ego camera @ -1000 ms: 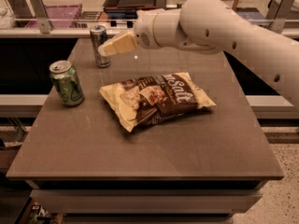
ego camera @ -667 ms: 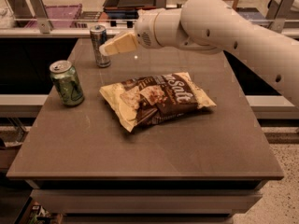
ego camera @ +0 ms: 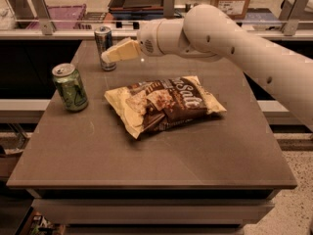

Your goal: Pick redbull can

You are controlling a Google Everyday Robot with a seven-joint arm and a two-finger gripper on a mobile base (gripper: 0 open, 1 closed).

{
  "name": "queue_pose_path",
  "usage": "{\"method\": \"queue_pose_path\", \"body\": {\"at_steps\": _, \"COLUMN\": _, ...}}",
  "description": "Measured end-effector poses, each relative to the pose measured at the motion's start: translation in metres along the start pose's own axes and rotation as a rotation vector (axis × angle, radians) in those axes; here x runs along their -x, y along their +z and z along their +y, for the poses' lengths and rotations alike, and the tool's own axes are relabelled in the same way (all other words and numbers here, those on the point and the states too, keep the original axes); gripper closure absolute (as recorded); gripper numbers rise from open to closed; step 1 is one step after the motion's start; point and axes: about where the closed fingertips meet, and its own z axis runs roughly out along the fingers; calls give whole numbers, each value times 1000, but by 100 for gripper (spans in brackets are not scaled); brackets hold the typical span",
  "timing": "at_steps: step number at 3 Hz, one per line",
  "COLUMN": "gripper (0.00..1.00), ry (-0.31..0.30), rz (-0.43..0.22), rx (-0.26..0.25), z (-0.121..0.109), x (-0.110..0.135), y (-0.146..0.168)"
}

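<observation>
The redbull can, tall, slim, blue and silver, stands upright near the table's far left edge. My gripper reaches in from the right at the end of the white arm. Its cream-coloured fingers point left and their tips sit right at the can's lower right side, partly in front of it. I cannot tell whether they touch the can.
A shorter, wider green can stands at the table's left. A brown and cream chip bag lies in the middle of the brown table. Trays and a cardboard box sit on a counter behind the table.
</observation>
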Motion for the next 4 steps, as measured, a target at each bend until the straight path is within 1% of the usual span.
{"method": "queue_pose_path", "body": {"at_steps": 1, "gripper": 0, "ry": 26, "rz": -9, "rx": 26, "z": -5, "x": -11, "y": 24}}
{"method": "queue_pose_path", "body": {"at_steps": 2, "gripper": 0, "ry": 22, "rz": -9, "rx": 50, "z": -6, "x": -15, "y": 51}}
{"method": "queue_pose_path", "body": {"at_steps": 3, "gripper": 0, "ry": 5, "rz": -11, "rx": 71, "z": -3, "x": -13, "y": 75}}
{"method": "queue_pose_path", "body": {"at_steps": 4, "gripper": 0, "ry": 1, "rz": -22, "rx": 98, "z": 1, "x": -12, "y": 92}}
